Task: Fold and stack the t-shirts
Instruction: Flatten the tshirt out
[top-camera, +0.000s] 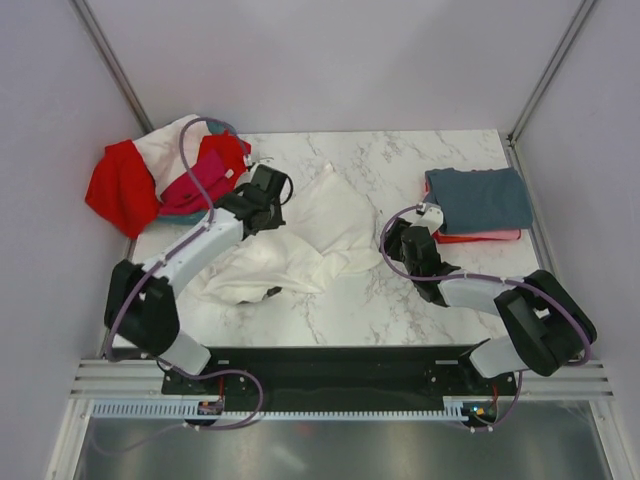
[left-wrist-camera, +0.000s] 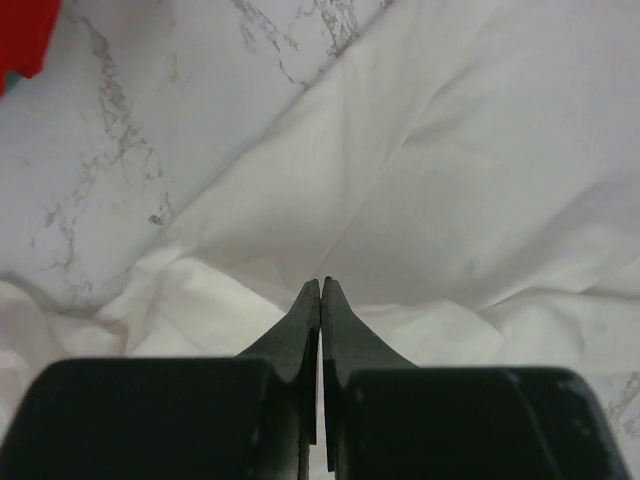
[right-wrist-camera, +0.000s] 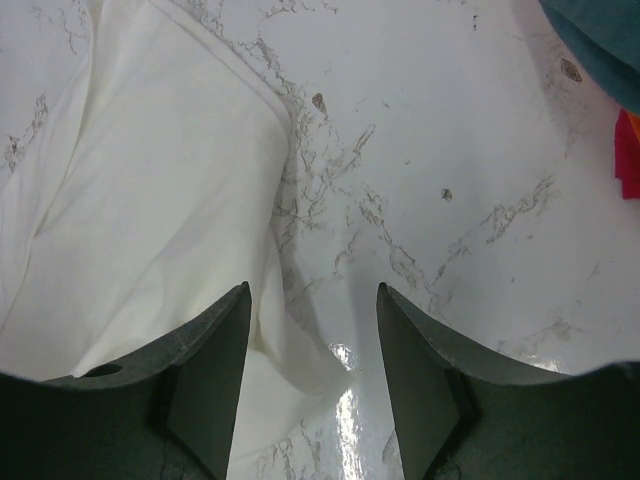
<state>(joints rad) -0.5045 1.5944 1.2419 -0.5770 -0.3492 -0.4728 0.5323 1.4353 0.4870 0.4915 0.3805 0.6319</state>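
At far left waits a heap of unfolded red, white and magenta fabric shirts (top-camera: 150, 175). The left claw (left-wrist-camera: 321, 288) is clenched over the crumpled white fabric t-shirt (top-camera: 310, 235) spread mid-way across the white marble tabletop (top-camera: 400, 300); whether it pinches a fold is hard to tell. The right claw (right-wrist-camera: 312, 292) hangs released at that shirt's right edge. Far right, a folded slate grey-blue shirt (top-camera: 480, 198) lies atop a coral pink one (top-camera: 490, 236). Folding the white shirt seems in hand; next, both claws need hems to pull it flat.
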